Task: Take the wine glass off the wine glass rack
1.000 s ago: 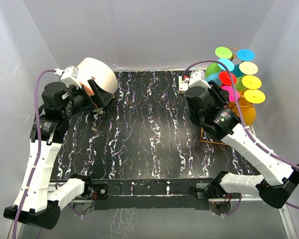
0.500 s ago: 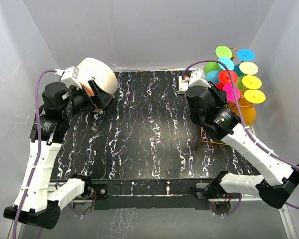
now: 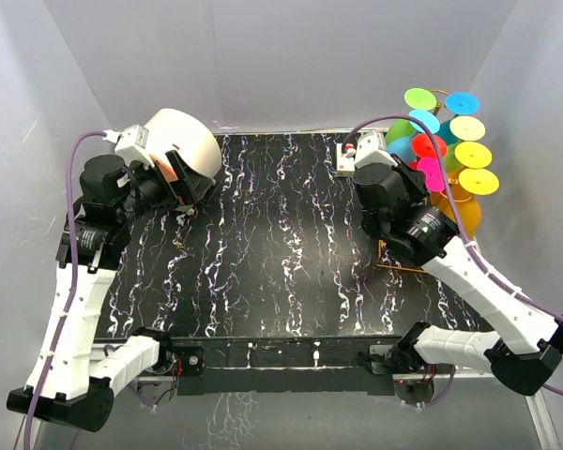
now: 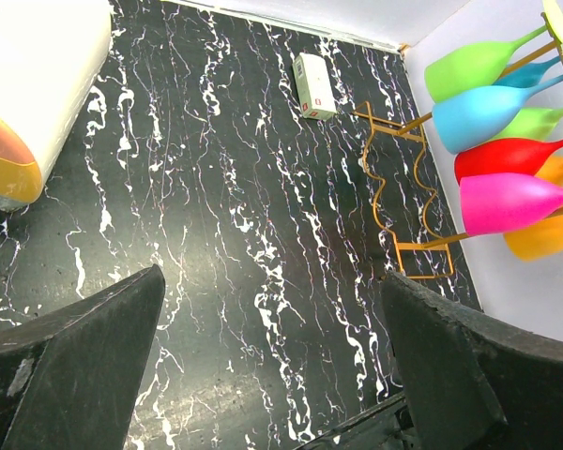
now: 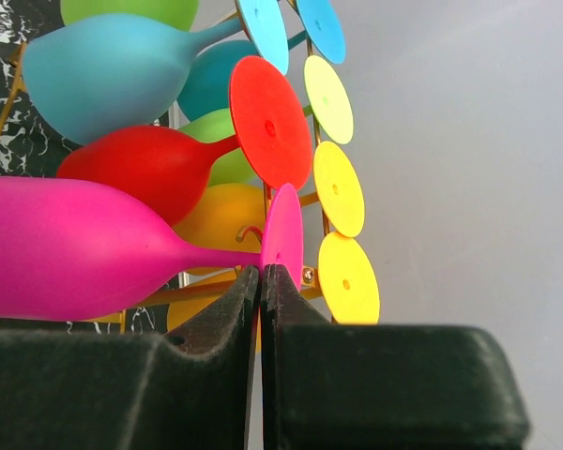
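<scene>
The wine glass rack (image 4: 394, 178) is a thin orange-gold wire frame at the table's far right corner, with several coloured glasses lying sideways on it. A pink wine glass (image 5: 75, 248) hangs lowest on the near side, also seen from the left wrist (image 4: 516, 202) and from above (image 3: 432, 173). My right gripper (image 5: 261, 270) is shut, its tips pinching the lower rim of the pink glass's round foot (image 5: 283, 234) where the stem meets it. My left gripper (image 4: 272, 277) stands wide open over the table at the far left, with nothing between its fingers.
A round cream-and-orange drum (image 3: 183, 141) lies at the far left by the left gripper. A small white box (image 3: 345, 161) sits at the back near the rack. Red, blue, green and yellow glasses (image 5: 159, 169) crowd close above the pink one. White walls enclose the table.
My right gripper's fingers have closed onto the pink glass's foot. The right wrist shifted slightly. The left arm has not moved.
</scene>
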